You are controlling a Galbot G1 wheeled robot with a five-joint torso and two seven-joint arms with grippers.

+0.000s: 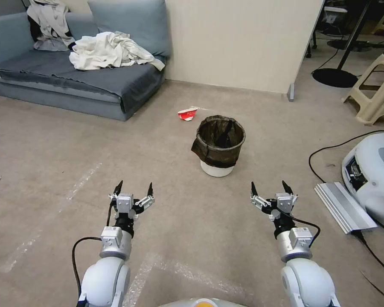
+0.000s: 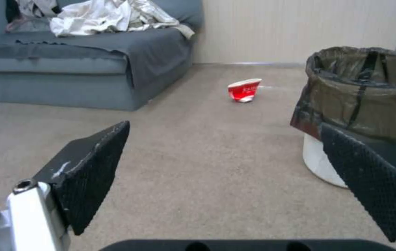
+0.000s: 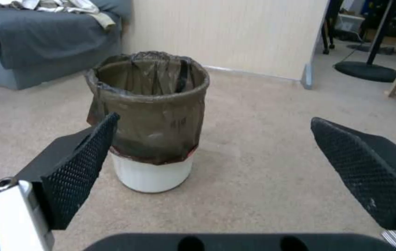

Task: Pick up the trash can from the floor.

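Trash can: the trash can (image 1: 218, 147) stands upright on the floor (image 1: 166, 170), its white base showing below a dark brown-black bag folded over the rim. From the right wrist it (image 3: 150, 122) looks open at the top, with only the bag's folds visible inside.
Left gripper: the left gripper (image 1: 134, 188) hangs above the floor on the robot's side of the trash can and off to its left, well apart from it, fingers spread wide with nothing between them. In its own wrist view the trash can (image 2: 360, 108) sits beyond one fingertip.
Right gripper: the right gripper (image 1: 269, 187) hangs on the robot's side of the trash can and off to its right, clear of it, fingers likewise spread and empty.
Paper cup: a red-and-white paper cup (image 1: 187, 114) lies on its side just beyond the trash can, towards the sofa.
Sofa: a grey-blue sofa (image 1: 72, 81) with crumpled pale cloth (image 1: 111, 51) on it stands far left of the trash can.
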